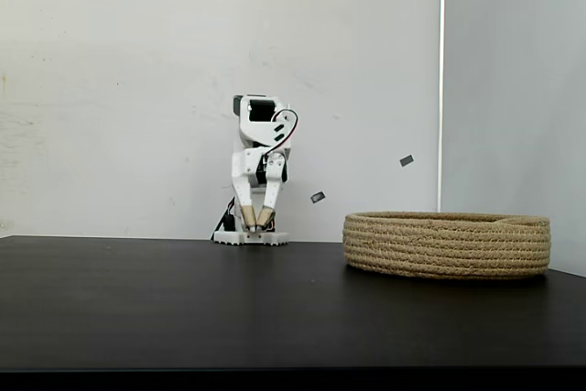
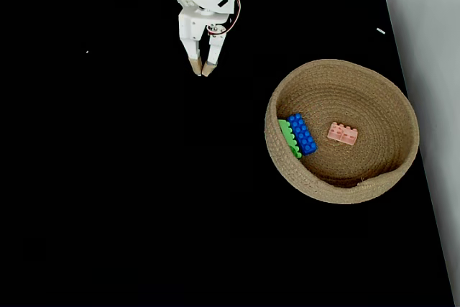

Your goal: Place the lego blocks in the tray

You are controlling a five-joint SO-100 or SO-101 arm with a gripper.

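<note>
Fixed views give me two angles on the bench: one low from the front, one looking down from above. Nearest to me from the front is the bare black table (image 1: pixel 183 309). Farther back, toward the right of that picture, sits the tray (image 1: pixel 447 244), a wide, shallow round basket of coiled tan rope resting flat on the tabletop.

From above I see the tray (image 2: pixel 392 170) on the right part of the table, and all three lego blocks lie inside it. The green block (image 2: pixel 289 139) rests along the left inner wall with the blue block (image 2: pixel 302 133) touching its right side, the two lined up lengthwise. The pink block (image 2: pixel 343 134) lies apart from them, near the middle of the tray floor.

Farthest back, by the white wall (image 1: pixel 119 89), stands the white arm (image 1: pixel 259 148), folded with the gripper (image 1: pixel 255 220) pointing down near its base. From above, the gripper (image 2: pixel 201 70) is well left of the tray, its tan-tipped fingers nearly together at the tips and holding nothing.
</note>
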